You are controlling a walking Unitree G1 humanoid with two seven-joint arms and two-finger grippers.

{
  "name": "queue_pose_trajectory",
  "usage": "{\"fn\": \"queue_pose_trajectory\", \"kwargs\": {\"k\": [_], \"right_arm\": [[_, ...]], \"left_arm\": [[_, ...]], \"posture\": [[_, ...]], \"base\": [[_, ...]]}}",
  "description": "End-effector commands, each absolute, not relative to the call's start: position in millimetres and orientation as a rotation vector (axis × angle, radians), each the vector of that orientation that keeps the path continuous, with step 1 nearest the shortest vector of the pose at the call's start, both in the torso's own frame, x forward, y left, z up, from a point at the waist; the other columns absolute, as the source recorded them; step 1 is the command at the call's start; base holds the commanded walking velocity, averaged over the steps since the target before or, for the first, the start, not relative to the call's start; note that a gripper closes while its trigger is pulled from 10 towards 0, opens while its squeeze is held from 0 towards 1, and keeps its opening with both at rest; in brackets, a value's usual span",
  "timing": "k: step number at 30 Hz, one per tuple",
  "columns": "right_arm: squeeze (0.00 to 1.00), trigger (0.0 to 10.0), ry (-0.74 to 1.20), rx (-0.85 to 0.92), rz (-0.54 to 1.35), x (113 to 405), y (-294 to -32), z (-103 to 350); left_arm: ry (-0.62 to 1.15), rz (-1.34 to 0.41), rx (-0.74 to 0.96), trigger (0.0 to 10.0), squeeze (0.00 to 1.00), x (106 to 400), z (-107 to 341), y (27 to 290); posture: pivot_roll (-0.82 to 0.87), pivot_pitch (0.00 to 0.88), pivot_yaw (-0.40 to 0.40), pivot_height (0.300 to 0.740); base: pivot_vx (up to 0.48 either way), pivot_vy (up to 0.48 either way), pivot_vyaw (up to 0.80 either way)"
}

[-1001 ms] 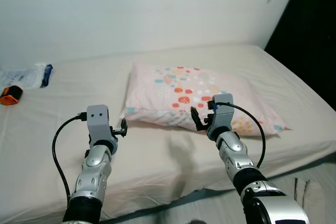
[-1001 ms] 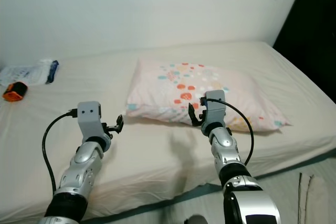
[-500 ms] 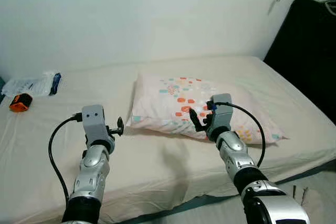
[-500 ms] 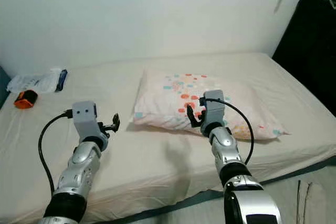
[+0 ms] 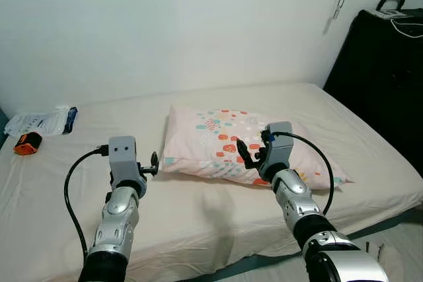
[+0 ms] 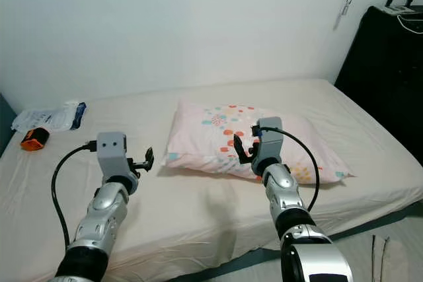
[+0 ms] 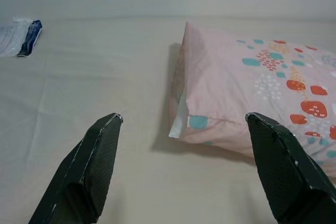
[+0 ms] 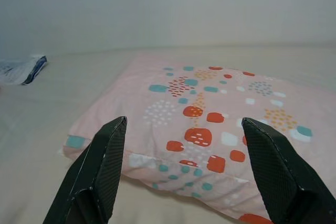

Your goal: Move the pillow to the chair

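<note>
You have a wide bed (image 5: 198, 222) in front of you, covered in a plain cream sheet and pushed against a white wall, with a tall black case (image 5: 386, 77) standing at its right end.

The pillow (image 5: 218, 140) lies flat on the bed, roughly in the middle and a little toward the wall. It is pink with red, teal and orange patches, and its near long edge faces you. No chair can be made out from here, so expect to turn once you have it.

Judge it as light, soft and floppy: it will sag and fold wherever you do not support it, and the loose cover may slide over the filling. It is not fragile, so squeeze firmly. Take it with 2 grips, 1 at each near corner, pinching both cover and filling, not the thin seam alone.

Your left gripper (image 7: 181, 153) hovers above the sheet with its fingers spread wide and empty, aimed at the pillow's left corner, near it but not touching. Your right gripper (image 8: 181, 166) is also spread and empty, over the near edge of the pillow.

Far left on the bed, well apart from the pillow, lie a plastic packet (image 5: 43, 122) and a small orange item (image 5: 26, 143).
</note>
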State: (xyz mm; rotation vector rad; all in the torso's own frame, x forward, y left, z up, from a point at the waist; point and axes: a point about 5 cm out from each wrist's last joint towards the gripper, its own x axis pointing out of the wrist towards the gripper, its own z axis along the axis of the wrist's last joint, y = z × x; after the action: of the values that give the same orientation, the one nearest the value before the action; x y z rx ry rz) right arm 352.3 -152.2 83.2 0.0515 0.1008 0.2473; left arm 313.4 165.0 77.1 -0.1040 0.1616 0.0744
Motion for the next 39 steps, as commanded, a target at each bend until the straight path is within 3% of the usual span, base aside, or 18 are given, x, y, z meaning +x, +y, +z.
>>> {"fn": "queue_pose_trajectory", "kwargs": {"k": [1, 8, 10, 17, 19, 24, 27, 29, 32, 36, 39], "right_arm": [[0.0, 10.0, 0.091, 0.074, 0.255, 355, -149, 87], [0.0, 10.0, 0.124, 0.015, 0.354, 352, -137, 82], [0.0, 10.0, 0.097, -0.196, 0.426, 348, -129, 80], [0.0, 10.0, 0.009, -0.469, 0.538, 339, -114, 79], [0.0, 10.0, -0.043, -0.635, 0.545, 337, -112, 79], [0.0, 10.0, -0.061, -0.703, 0.54, 335, -113, 78], [0.0, 10.0, -0.057, -0.763, 0.656, 324, -107, 68], [0.0, 10.0, -0.149, -0.93, 0.674, 319, -101, 67], [0.0, 10.0, -0.173, -0.968, 0.677, 319, -100, 68], [0.0, 10.0, -0.156, -0.856, 0.641, 320, -99, 72], [0.0, 10.0, -0.231, -0.997, 0.561, 318, -99, 70]], "left_arm": [[0.153, 0.068, -0.111, 10.0, 0.0, 316, 79, 165], [0.159, 0.054, -0.1, 10.0, 0.0, 315, 76, 164], [0.168, 0.051, -0.095, 10.0, 0.0, 313, 74, 162], [0.184, 0.044, -0.091, 10.0, 0.0, 310, 70, 159], [0.19, 0.046, -0.086, 10.0, 0.0, 309, 68, 159], [0.204, 0.05, -0.079, 10.0, 0.0, 307, 64, 160], [0.221, 0.023, -0.067, 10.0, 0.0, 304, 59, 152], [0.226, 0.012, -0.062, 10.0, 0.0, 303, 59, 150], [0.228, 0.009, -0.058, 10.0, 0.0, 302, 58, 150], [0.227, 0.012, -0.053, 10.0, 0.0, 301, 59, 153], [0.211, 0.054, -0.054, 10.0, 0.0, 303, 60, 161]], "posture": [[0.01, 0.0, -0.054, 0.74], [0.0, 0.0, -0.047, 0.74], [-0.02, 0.0, -0.037, 0.74], [-0.01, 0.0, -0.055, 0.74], [-0.02, 0.0, -0.066, 0.74], [-0.03, 0.0, -0.063, 0.74], [-0.05, 0.0, -0.048, 0.74], [-0.05, 0.0, -0.043, 0.74], [-0.05, 0.0, -0.043, 0.74], [-0.05, 0.0, -0.043, 0.74], [-0.05, 0.0, -0.041, 0.74]], "base": [[0.0, 0.0, 0.0], [0.0, 0.0, 0.0], [0.0, 0.0, 0.0], [0.0, 0.0, 0.0], [0.0, 0.0, 0.0], [0.0, 0.0, 0.0], [0.0, 0.0, 0.0], [0.0, 0.0, 0.0], [0.0, 0.0, 0.0], [0.0, 0.0, 0.0], [0.0, 0.0, 0.0]]}}
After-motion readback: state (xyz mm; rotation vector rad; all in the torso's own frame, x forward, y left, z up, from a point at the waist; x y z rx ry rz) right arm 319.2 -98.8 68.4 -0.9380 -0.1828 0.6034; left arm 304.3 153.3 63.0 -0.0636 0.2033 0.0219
